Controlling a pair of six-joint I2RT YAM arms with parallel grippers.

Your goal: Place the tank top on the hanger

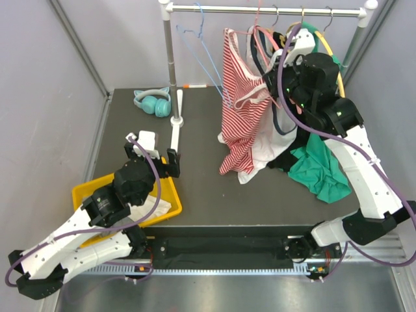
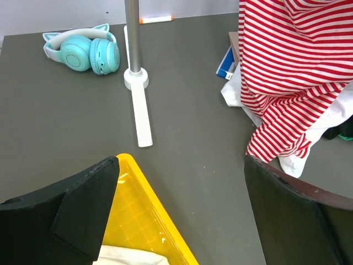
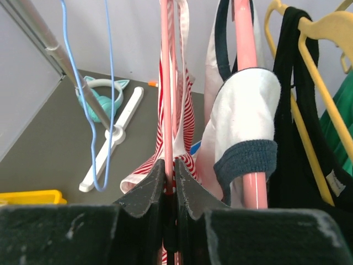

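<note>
The red and white striped tank top (image 1: 242,104) hangs from the thin salmon-pink hanger (image 1: 257,32) on the rail, its hem trailing on the table. It also shows in the left wrist view (image 2: 292,72) and the right wrist view (image 3: 182,116). My right gripper (image 3: 170,165) is raised by the rail and shut on the thin pink hanger wire (image 3: 165,83), with striped fabric just behind it. My left gripper (image 2: 182,215) is open and empty, well above the table beside the yellow bin (image 1: 91,192), well left of the tank top.
A light blue thin hanger (image 1: 205,52) hangs left of the tank top. A thicker pink hanger (image 3: 245,33) bears a white top with navy trim (image 3: 242,121). Black and green garments (image 1: 318,169) hang right. Teal headphones (image 1: 153,101) and the rack's white foot (image 1: 175,123) are on the table.
</note>
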